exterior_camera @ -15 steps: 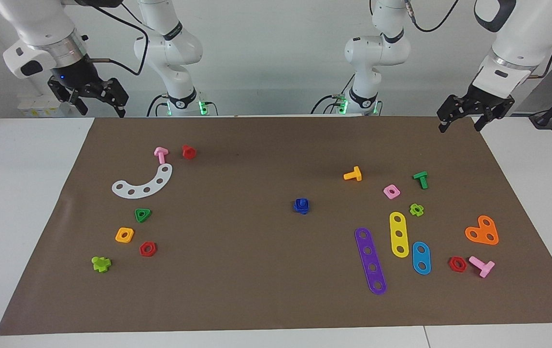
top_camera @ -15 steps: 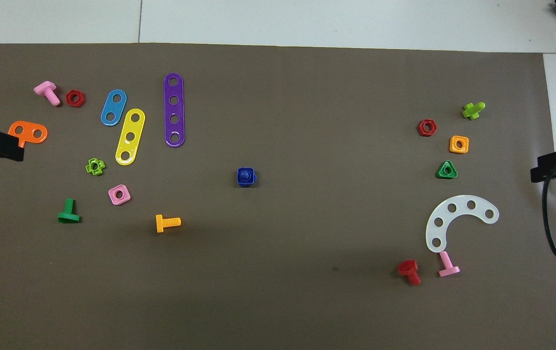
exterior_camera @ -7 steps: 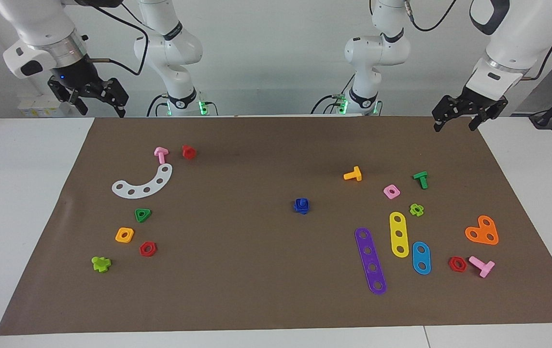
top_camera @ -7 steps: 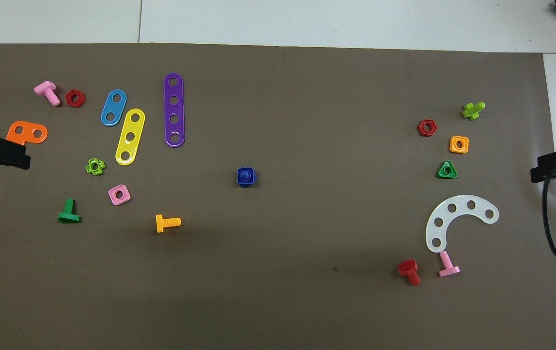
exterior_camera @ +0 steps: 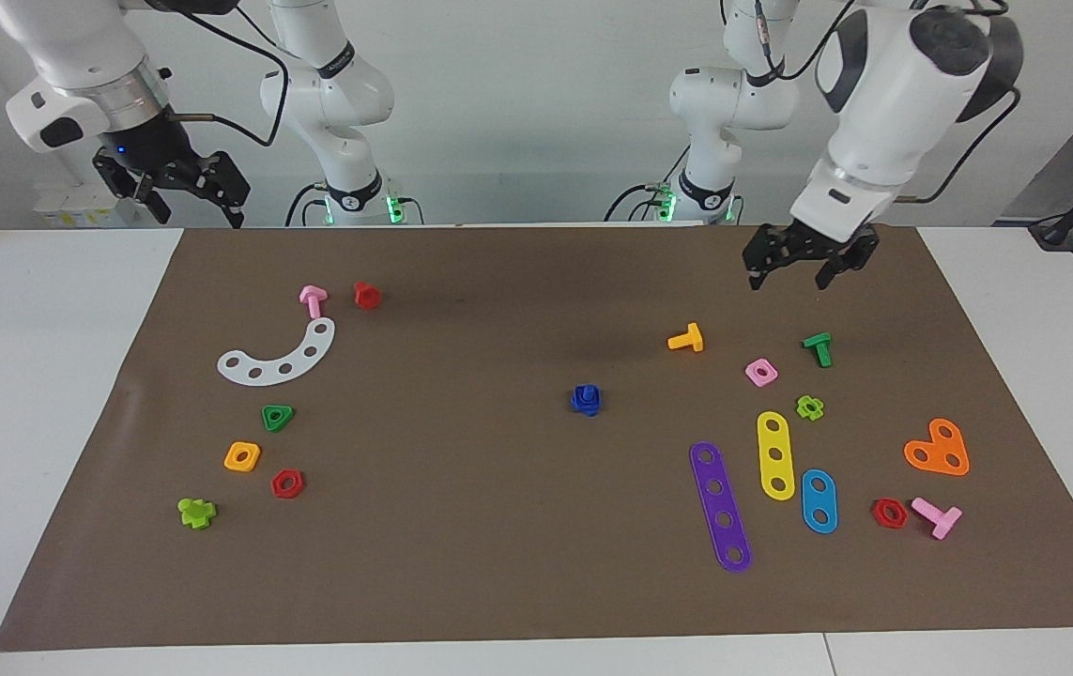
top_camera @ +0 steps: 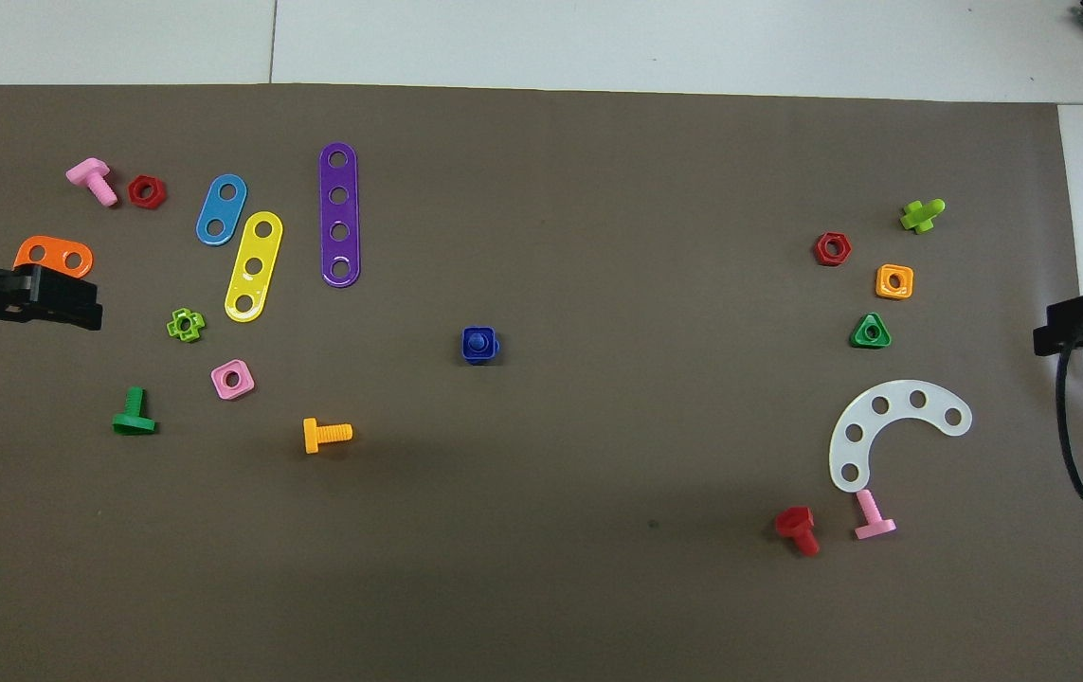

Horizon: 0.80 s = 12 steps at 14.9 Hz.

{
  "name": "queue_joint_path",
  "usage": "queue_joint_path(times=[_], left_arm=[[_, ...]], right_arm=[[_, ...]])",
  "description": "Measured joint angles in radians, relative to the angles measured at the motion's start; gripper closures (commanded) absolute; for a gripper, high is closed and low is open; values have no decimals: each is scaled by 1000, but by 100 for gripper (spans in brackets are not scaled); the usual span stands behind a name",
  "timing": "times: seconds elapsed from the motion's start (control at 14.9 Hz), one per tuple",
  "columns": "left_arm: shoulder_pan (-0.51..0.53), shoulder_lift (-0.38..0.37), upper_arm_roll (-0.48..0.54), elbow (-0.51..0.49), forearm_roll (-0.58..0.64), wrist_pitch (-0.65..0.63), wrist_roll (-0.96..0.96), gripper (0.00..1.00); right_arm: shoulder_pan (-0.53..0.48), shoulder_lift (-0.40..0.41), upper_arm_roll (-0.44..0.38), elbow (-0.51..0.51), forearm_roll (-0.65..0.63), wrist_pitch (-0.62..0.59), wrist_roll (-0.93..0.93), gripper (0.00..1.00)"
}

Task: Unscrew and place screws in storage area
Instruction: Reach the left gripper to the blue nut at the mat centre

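bolt-and-nut [exterior_camera: 585, 399]: mid-mat [exterior_camera: 498, 563], apart from other pieces
curved strip [exterior_camera: 278, 355]: toward right arm's end
straight strips [exterior_camera: 722, 505]: toward left arm's end

Facing view: high, distant, looking toward me across the brown mat [exterior_camera: 461, 526]. Overhead view: high above my end, aimed steeply down and forward. Shared: the whole mat, half-turned between views.

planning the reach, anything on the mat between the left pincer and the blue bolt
Only the orange bolt lies near that line between left pincer and blue bolt, in the facing view.
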Motion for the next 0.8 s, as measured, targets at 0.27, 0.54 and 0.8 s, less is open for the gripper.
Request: queue_joint_path(times=[0.27, 0.54, 0.8], left_arm=[[-115, 131, -4, -4, -30, 213, -142, 0], [-196, 213, -3, -58, -44, 398, -151, 0], [-282, 301, -4, -147, -45, 557, -156, 1]], right_arm=[[0, 0, 0, 0, 0, 0, 0, 0], [0, 0, 0, 0, 0, 0, 0, 0], [0, 0, 0, 0, 0, 0, 0, 0]])
